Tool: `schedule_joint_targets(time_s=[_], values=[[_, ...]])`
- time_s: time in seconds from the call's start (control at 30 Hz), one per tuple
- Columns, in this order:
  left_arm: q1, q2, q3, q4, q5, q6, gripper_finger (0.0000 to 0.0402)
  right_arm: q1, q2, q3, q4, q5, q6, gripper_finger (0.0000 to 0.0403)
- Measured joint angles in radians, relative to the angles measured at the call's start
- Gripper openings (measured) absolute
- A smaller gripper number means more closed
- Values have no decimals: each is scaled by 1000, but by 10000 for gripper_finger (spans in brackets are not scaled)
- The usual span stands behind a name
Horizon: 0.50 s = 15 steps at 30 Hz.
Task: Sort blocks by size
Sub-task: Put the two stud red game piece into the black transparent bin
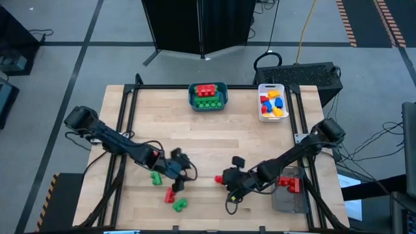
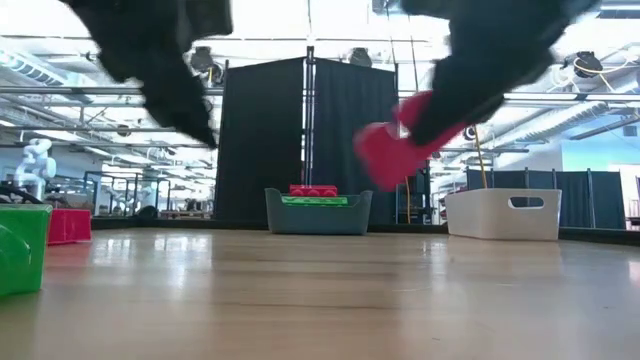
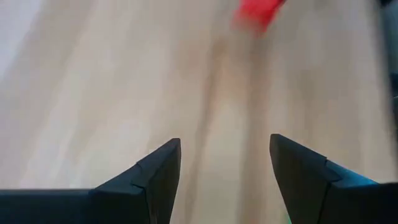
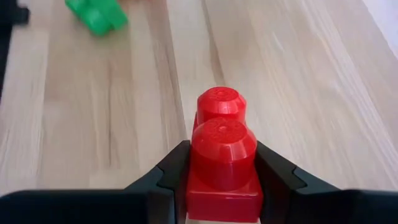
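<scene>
The right gripper (image 4: 219, 180) clenches a short red block (image 4: 221, 155) — lifted, mid-carry. Next, probably the clear bin (image 1: 290, 198). The left gripper (image 3: 224, 168) hangs released.

Bright overhd light; low view arms blurred, left wrist view prob. motion-smeared.

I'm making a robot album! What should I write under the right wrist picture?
The right gripper shut on a red two-stud block above the wooden table.
</scene>
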Motion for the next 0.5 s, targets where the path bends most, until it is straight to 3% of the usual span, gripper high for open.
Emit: schedule_joint_targets(time_s=[0.27,0.5], values=[[-35,-122,-1,-409,-73,-289,225,137,-128,0,-247,98,208,115],[-40,-133,-1,-518,-76,-338,225,281,-223,0,-473,136,463,115]])
